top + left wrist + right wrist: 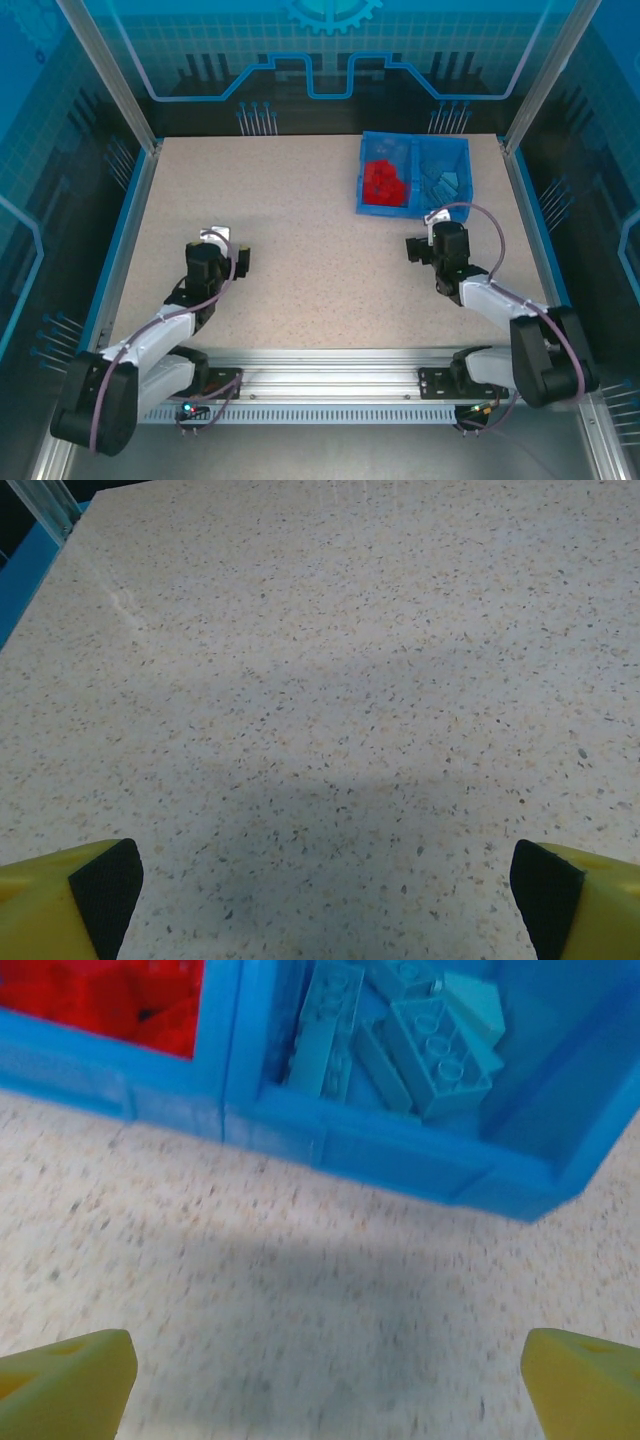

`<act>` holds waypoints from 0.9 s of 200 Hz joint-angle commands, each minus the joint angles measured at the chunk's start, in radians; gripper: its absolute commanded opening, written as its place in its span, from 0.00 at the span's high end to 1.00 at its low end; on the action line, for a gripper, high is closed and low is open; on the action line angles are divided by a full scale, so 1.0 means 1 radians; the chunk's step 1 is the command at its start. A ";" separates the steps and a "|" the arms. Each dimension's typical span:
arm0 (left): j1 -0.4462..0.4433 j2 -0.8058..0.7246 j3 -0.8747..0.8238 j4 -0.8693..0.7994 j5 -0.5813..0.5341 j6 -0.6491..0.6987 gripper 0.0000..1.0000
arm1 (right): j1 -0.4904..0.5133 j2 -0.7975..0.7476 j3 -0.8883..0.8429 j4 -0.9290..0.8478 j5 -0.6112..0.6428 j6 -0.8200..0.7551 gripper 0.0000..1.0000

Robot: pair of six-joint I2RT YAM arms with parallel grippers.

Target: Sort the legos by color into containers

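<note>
A blue bin (pixel 366 190) stands at the back right of the table, split into two containers. Red legos (pixel 384 183) fill its left compartment and light blue legos (pixel 443 180) lie in the right one. From the right wrist, the bin's near wall (pixel 380 1150) crosses the top, with red legos (pixel 110 1000) on the left and light blue legos (pixel 420 1035) on the right. My right gripper (pixel 325 1390) is open over bare table just in front of the bin, empty. Wide open and empty too, my left gripper (pixel 325 900) hovers over bare table at mid left.
The speckled table (pixel 300 250) is framed by blue edges and glass walls on the left, right and back. A metal rail (pixel 330 385) with both arm bases runs along the near edge.
</note>
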 commanded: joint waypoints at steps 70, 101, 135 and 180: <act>0.129 0.301 0.095 0.349 0.364 0.018 0.01 | -0.121 0.224 -0.062 0.535 -0.136 0.042 0.00; 0.182 0.481 0.141 0.443 0.301 -0.093 0.01 | -0.111 0.227 -0.058 0.533 -0.123 0.035 0.00; 0.201 0.494 0.126 0.487 0.337 -0.100 0.01 | -0.105 0.229 -0.058 0.532 -0.116 0.029 0.00; 0.201 0.491 0.130 0.478 0.335 -0.098 0.01 | -0.105 0.229 -0.057 0.532 -0.116 0.030 0.00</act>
